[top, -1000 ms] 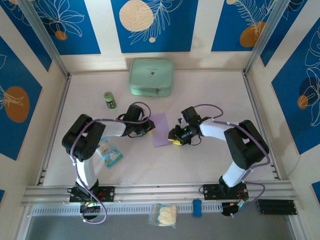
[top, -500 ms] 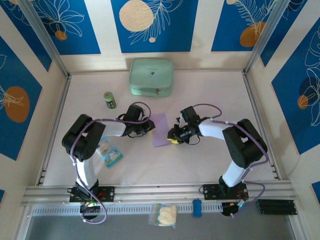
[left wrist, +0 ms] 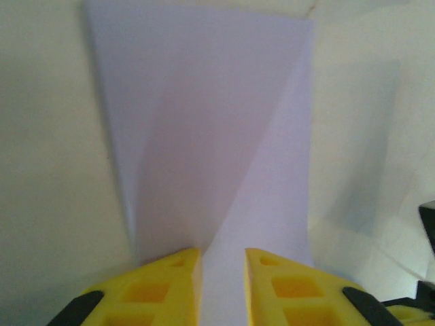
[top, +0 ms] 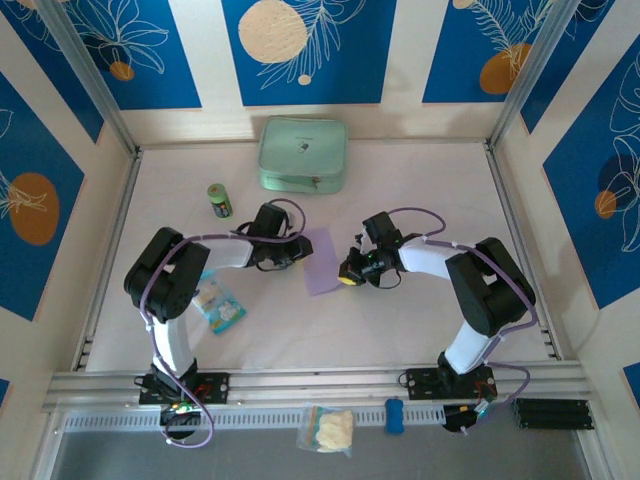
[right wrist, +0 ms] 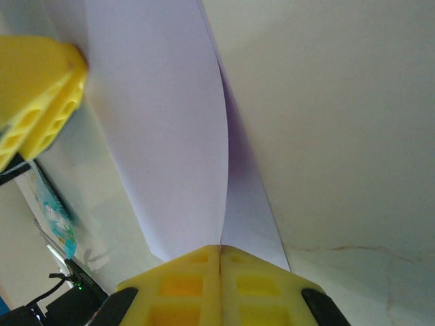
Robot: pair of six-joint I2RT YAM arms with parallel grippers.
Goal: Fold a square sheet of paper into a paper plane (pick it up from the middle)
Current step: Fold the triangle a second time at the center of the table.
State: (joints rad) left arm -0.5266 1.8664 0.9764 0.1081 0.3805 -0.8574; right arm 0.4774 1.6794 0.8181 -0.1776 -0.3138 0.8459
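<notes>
On the near side of the mint-green pouch (top: 303, 154), the square sheet of paper (top: 320, 260) rests on the tabletop (top: 420, 200), one edge pinched by the right gripper (top: 347, 277), presumably for folding, the left gripper (top: 299, 255) narrowly parted astride the opposite edge.

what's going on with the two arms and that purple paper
Two robot arms are working on a thin lavender-purple sheet of paper in the middle of the table. The right end effector is shut on one edge of it, and the paper curves away from that pinch. The left end effector sits at the opposite edge, jaws slightly apart, with the paper running between them. A diagonal shadow shows across the sheet, and it is not a finished plane yet.
</notes>
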